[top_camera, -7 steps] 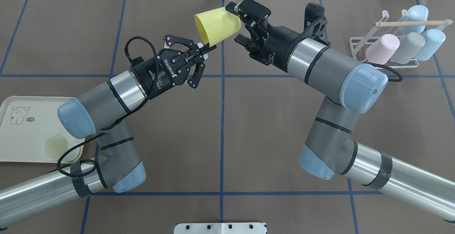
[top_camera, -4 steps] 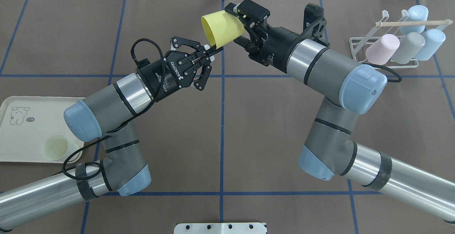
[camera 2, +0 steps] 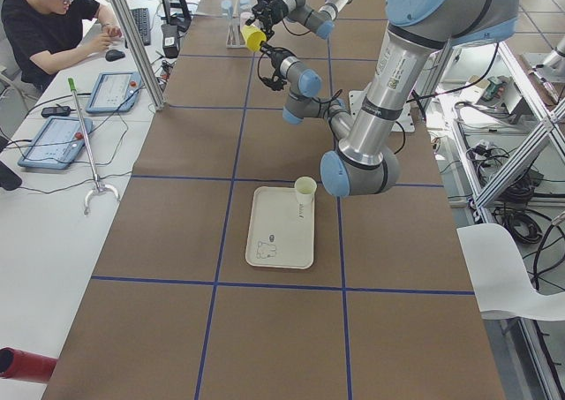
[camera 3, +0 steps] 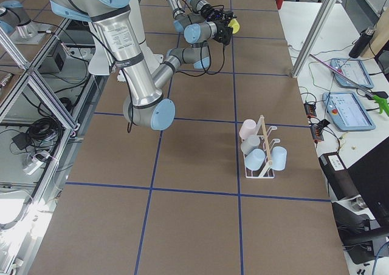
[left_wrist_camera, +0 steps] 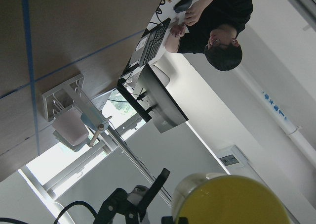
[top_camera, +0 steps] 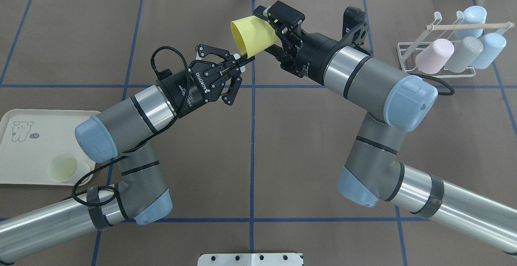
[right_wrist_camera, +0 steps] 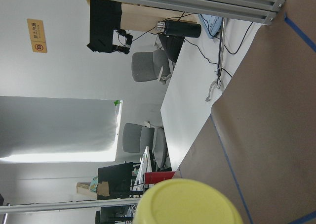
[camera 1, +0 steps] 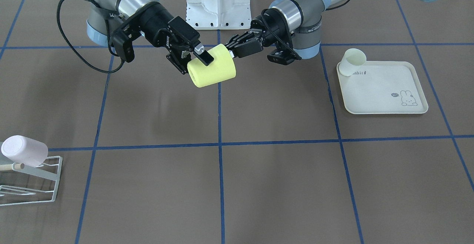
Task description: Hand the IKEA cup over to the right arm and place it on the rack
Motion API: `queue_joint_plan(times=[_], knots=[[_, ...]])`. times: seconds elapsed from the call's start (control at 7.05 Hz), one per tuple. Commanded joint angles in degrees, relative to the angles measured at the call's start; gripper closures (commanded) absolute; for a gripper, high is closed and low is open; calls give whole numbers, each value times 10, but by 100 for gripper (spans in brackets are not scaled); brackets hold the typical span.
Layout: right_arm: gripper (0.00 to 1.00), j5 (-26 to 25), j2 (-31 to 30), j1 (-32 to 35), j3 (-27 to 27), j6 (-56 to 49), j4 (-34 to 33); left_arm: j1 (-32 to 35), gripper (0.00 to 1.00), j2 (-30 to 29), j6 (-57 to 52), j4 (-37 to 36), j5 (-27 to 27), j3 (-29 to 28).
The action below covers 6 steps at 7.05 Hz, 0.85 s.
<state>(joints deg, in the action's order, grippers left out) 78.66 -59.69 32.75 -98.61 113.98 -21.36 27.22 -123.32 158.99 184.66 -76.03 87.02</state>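
The yellow IKEA cup (top_camera: 252, 36) hangs on its side above the table's far middle, also seen in the front view (camera 1: 212, 70). My left gripper (top_camera: 242, 59) is shut on the cup's rim from the left. My right gripper (top_camera: 268, 30) straddles the cup's closed end, its jaws spread on either side of it, one finger (camera 1: 203, 57) lying along the cup's wall. The cup fills the bottom of the left wrist view (left_wrist_camera: 232, 199) and the right wrist view (right_wrist_camera: 187, 204). The white wire rack (top_camera: 404, 52) stands at the far right.
The rack holds a pink cup (top_camera: 434, 55), a grey cup (top_camera: 466, 52) and two pale-blue cups. A cream tray (top_camera: 28, 137) with a pale cup (top_camera: 62, 168) lies at the near left. Blue tape lines cross the brown table.
My left arm has carried the cup to the right, pushing its closed end in between my right gripper's fingers. The right arm has shifted only slightly.
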Motion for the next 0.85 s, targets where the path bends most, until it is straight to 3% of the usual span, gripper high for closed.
queue_joint_plan(times=[0.0, 0.14, 0.28, 0.43, 0.57, 0.71], knots=[[3, 0, 0, -1, 0, 0, 0, -1, 100, -1, 0, 0, 0, 1], [21, 0, 0, -1, 1, 3, 0, -2, 100, -2, 0, 0, 1, 1], [92, 0, 0, -1, 1, 11, 0, -2, 100, -2, -2, 1, 0, 2], [100, 0, 0, 0, 1, 18, 5, -2, 49, 1, -4, 3, 1, 1], [100, 0, 10, 4, 7, 23, 6, -3, 1, -2, -54, 2, 1, 1], [100, 0, 22, 5, 17, 24, 6, -9, 0, -1, -87, 2, 3, 2]])
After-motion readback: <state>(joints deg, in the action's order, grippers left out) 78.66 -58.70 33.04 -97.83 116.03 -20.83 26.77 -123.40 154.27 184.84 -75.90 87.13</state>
